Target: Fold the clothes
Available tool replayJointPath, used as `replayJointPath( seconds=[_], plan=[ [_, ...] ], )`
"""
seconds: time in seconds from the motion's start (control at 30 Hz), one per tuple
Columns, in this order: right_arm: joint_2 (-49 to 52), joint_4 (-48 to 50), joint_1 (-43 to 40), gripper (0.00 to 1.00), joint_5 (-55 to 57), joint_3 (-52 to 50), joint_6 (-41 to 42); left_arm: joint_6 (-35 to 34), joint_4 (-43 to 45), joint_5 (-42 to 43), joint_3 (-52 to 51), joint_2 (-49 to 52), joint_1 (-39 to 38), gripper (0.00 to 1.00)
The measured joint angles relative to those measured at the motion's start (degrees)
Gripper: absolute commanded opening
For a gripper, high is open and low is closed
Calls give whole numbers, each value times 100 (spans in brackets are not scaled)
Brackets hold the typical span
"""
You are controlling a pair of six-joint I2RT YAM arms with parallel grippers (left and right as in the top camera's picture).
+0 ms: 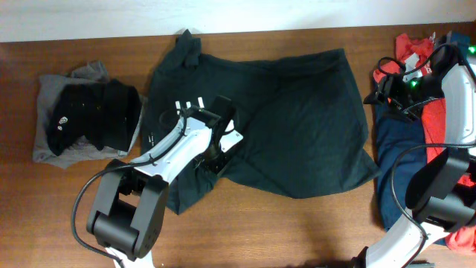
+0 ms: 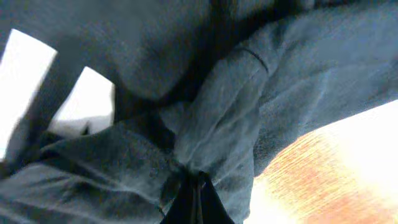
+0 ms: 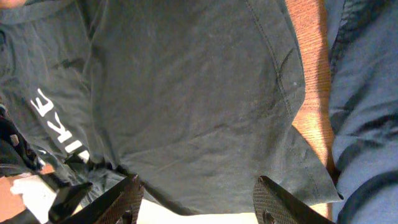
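A large dark green T-shirt point(image 1: 297, 119) lies spread across the middle of the table, its near-left part rumpled. My left gripper point(image 1: 218, 155) sits on that rumpled part. In the left wrist view the left gripper point(image 2: 198, 183) is shut, and a bunched fold of the shirt cloth point(image 2: 217, 124) is pinched at its tips. My right gripper point(image 1: 381, 93) hovers by the shirt's right edge. In the right wrist view the right gripper point(image 3: 198, 183) stands open above the flat shirt point(image 3: 186, 93) with nothing between its fingers. White letters point(image 3: 53, 124) show on the shirt.
A grey and black pile of garments point(image 1: 82, 119) rests at the left. Red cloth point(image 1: 416, 52) and navy cloth point(image 1: 401, 149) are heaped at the right edge under the right arm. Bare wooden table point(image 1: 297, 223) runs along the front.
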Motion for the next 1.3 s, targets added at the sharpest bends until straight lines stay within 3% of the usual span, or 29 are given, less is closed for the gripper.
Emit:
replayJointPath(
  seconds=[0.27,0.37,0.4,0.53,0.63,0.77,0.8,0.97,1.2,1.23,1.3],
  plan=[
    [2,-2,0,62,0,0,-4,20,269,0,1257,24,0,1],
    [0,0,0,62,0,0,-4,24,249,-2,1266,35,0,27],
    [2,-2,0,62,0,0,-7,39,192,-7,1266,44,0,30],
    [2,-2,0,62,0,0,-2,-22,-203,-31,1266,66,2,35],
    [2,0,0,62,0,0,-7,-466,-730,-225,1268,66,76,39],
    [2,0,0,62,0,0,-7,-1222,-1432,-376,1270,66,575,49],
    [2,0,0,62,-2,0,-4,-1497,-1556,-262,1226,66,1019,50],
    [0,2,0,62,0,0,-2,-1727,-774,490,415,63,1928,54],
    [2,2,0,62,0,0,-4,-1875,55,1123,-319,155,2057,53],
    [2,2,0,62,0,0,-2,-1902,111,1189,-361,157,2052,49],
    [0,2,0,62,0,0,-4,-1954,223,1329,-378,157,2048,32]
  ],
)
